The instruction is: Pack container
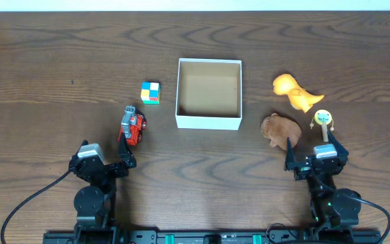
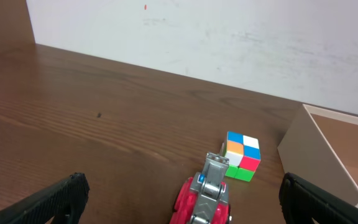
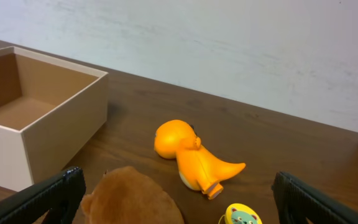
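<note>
Left gripper (image 1: 105,152): we see its fingers spread wide, holding nothing, with the red toy truck (image 1: 133,127) just ahead.
Right gripper (image 1: 313,153): wide, holding nothing, behind a brown plush toy (image 1: 280,129), perhaps a bear.
Container (image 1: 208,122): open-topped, between the puzzle cube (image 1: 150,92) and the orange dinosaur (image 1: 295,91).

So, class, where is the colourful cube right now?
In the overhead view, the cube sits left of the box, just beyond the red toy truck.

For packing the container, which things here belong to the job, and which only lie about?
For the job: container; probably to be packed: red toy truck, colour cube, orange dinosaur, brown plush toy, small yellow toy.
Lying about: nothing else shows on the table.
</note>
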